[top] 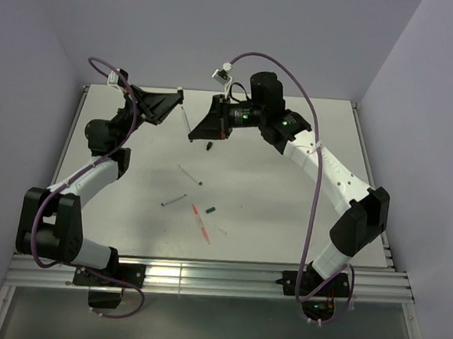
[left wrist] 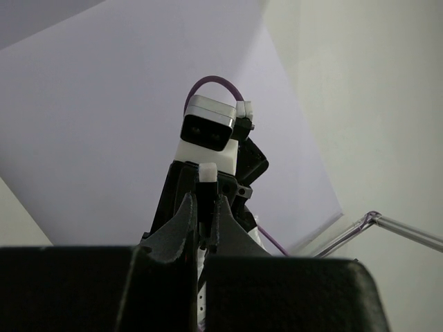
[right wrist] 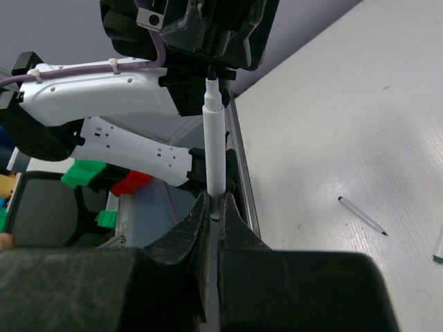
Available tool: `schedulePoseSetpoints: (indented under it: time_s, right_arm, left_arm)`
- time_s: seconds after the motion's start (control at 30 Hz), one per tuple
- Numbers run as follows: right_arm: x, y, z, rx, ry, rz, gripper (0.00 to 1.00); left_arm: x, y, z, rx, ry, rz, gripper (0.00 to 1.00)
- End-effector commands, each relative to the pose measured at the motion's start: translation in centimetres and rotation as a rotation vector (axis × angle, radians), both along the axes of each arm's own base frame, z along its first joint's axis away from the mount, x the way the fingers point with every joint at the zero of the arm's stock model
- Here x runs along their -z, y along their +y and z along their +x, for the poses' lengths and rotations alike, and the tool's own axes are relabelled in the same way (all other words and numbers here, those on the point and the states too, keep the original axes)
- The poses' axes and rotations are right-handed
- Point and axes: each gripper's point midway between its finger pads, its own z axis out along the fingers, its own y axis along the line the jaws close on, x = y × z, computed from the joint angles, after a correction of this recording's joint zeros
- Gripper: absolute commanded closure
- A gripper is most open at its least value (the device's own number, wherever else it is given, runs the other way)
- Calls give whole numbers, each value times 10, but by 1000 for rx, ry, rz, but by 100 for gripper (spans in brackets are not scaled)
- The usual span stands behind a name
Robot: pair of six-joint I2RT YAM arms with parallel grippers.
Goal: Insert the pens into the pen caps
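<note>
At 12 o'clock, right tool is clamping a pen, left tool a pale cap; remaining pens are lying uncapped.

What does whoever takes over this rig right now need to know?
Left gripper: shut on a small white-ended piece, likely a cap, held above the table.
Right gripper: shut on a white pen, bare dark tip pointing at the left gripper, not yet inserted.
Loose on the table: red pen, thin whitish pen, greyish pen, black cap, green cap.
Done: no pen seen capped.
Left: seat the held pen, then cap the rest.
</note>
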Motion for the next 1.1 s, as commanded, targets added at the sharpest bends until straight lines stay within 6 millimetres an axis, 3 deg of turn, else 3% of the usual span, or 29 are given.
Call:
schedulePoseSetpoints:
  time_s: [0.0, 0.4, 0.77, 1.07]
  right_arm:
    - [-11, 4, -2, -20, -34, 32, 100]
    - [-19, 3, -1, -18, -48, 44, 100]
    - [-16, -1, -6, -17, -47, 40, 100]
    - [-16, 0, -2, -17, -41, 41, 100]
  left_arm:
    - [-51, 9, -52, -4, -337, -67, 100]
    - [-41, 6, -57, -2, -336, -60, 100]
    - [-48, 12, -48, -30, -355, -64, 100]
    - [-49, 13, -54, -25, -369, -64, 100]
